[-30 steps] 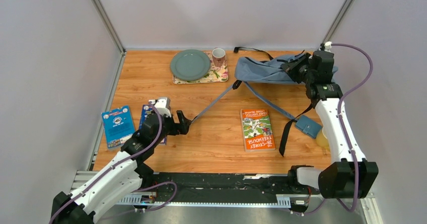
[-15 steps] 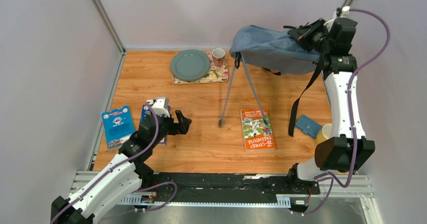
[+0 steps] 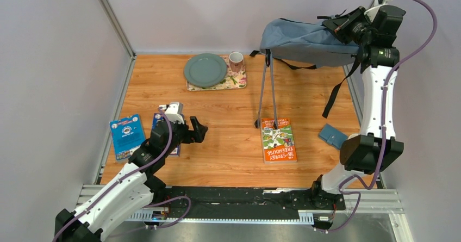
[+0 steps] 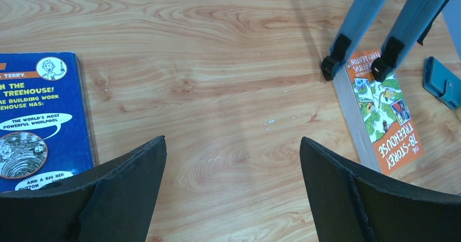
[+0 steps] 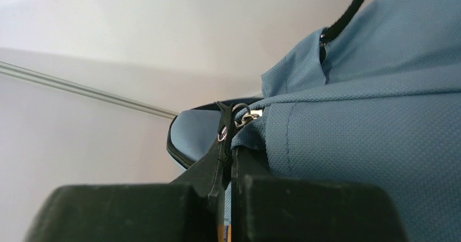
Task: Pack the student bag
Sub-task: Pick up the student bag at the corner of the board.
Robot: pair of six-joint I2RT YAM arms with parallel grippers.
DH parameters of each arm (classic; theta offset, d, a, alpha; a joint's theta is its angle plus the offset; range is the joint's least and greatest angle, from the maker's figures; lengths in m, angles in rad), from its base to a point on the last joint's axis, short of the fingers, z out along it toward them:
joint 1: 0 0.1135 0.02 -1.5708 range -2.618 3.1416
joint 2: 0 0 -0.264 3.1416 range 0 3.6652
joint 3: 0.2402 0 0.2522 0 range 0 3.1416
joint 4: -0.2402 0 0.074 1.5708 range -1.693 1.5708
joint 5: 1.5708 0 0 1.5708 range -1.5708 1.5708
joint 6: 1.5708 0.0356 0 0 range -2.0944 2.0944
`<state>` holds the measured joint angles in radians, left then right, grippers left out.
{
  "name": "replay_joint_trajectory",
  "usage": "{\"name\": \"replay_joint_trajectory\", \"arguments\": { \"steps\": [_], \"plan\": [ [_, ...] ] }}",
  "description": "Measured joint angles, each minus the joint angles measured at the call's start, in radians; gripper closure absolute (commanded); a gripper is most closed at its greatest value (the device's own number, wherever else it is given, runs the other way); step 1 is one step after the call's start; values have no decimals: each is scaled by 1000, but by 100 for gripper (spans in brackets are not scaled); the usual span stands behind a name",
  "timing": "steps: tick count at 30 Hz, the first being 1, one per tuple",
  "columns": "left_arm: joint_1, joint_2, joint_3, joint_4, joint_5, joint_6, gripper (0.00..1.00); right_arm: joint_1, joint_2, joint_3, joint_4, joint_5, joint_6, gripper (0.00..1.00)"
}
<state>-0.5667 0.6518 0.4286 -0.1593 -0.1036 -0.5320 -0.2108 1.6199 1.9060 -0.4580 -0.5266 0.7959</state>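
Left gripper (image 4: 231,144): jaws spread wide with nothing between them, low over bare wood near the front left of the table (image 3: 228,106).
Dark blue book (image 4: 38,122): flat on the wood, partly under the left finger in the wrist view.
Pale blue book (image 3: 126,136): flat just to the left of the dark blue one, near the table's left edge.
Orange book (image 3: 278,140): flat near the middle right, well apart from the left gripper.
Teal wallet (image 3: 332,136): on the wood to the right of the orange book.
Grey-blue straps (image 3: 266,90): two hang straight down from the bag; their black ends reach the orange book's far edge, and contact cannot be judged.
Green plate (image 3: 205,70): on a floral mat (image 3: 236,80) at the far side, with a mug (image 3: 236,61) on the mat's right end.
Right gripper (image 3: 348,29): fingers pressed together, clamped on a black zip tab at the bag's edge.
Student bag (image 3: 304,43): held up in the air over the far right corner, clear of the table, with a black strap (image 3: 337,92) dangling below it.
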Motion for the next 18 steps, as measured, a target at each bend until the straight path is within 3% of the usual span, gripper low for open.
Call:
{"name": "replay_joint_trajectory", "arguments": {
  "steps": [3, 7, 10, 14, 18],
  "plan": [
    [0, 0, 0, 2, 5, 0, 1, 0, 27, 88, -79, -17, -11, 100],
    [0, 1, 0, 6, 13, -1, 1, -3, 151, 397, -159, -34, -8, 100],
    [0, 1, 0, 6, 13, 0, 1, -21, 193, 515, -151, -51, 12, 100],
    [0, 0, 5, 2, 11, 2, 1, -57, 196, 533, -115, -70, 26, 100],
    [0, 0, 6, 2, 7, 3, 1, -68, 166, 415, -99, -53, -21, 100]
  ]
}}
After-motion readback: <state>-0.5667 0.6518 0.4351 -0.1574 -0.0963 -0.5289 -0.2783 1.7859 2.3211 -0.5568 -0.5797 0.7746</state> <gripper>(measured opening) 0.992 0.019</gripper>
